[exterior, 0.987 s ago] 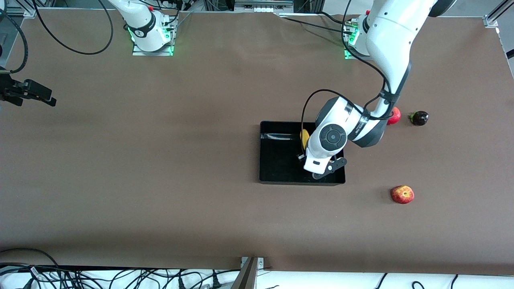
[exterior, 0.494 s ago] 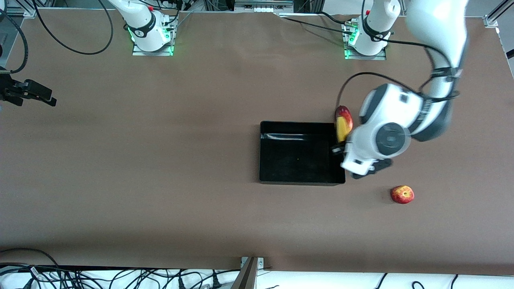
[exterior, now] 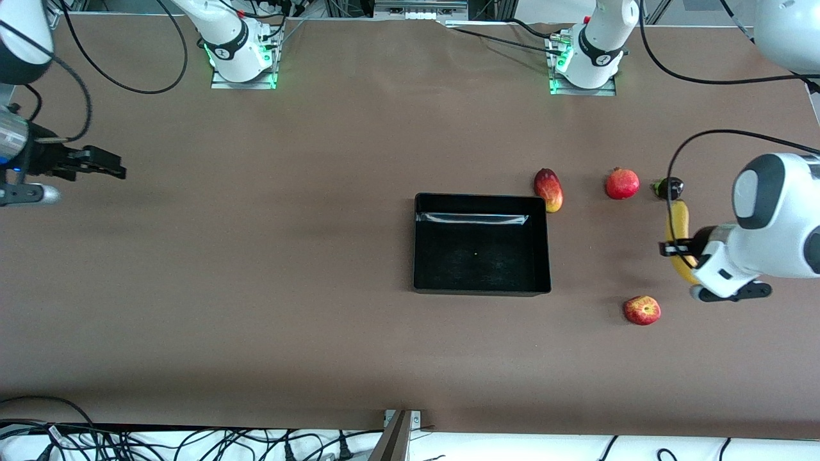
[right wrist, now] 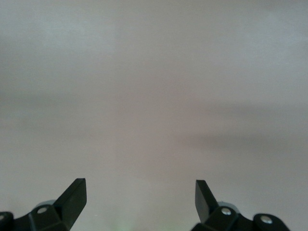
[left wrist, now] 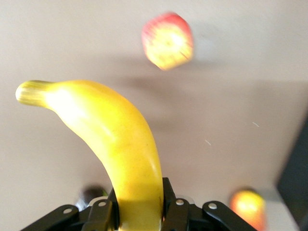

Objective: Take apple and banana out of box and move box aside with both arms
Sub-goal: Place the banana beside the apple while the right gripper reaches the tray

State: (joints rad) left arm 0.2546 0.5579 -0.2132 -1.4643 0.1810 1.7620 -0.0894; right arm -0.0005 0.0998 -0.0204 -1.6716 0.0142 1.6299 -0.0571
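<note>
I judge the banana [exterior: 678, 238] light, soft-skinned and easily bruised, gripped mid-body by my left gripper [exterior: 680, 248] above bare table beside the apple [exterior: 642, 310], clear of the emptied box [exterior: 482, 285], whilst my right gripper [exterior: 96, 162] moves in, jaws wide and empty.

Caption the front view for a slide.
Left gripper carries the banana away from the emptied box; the apple lies on the table.
</note>
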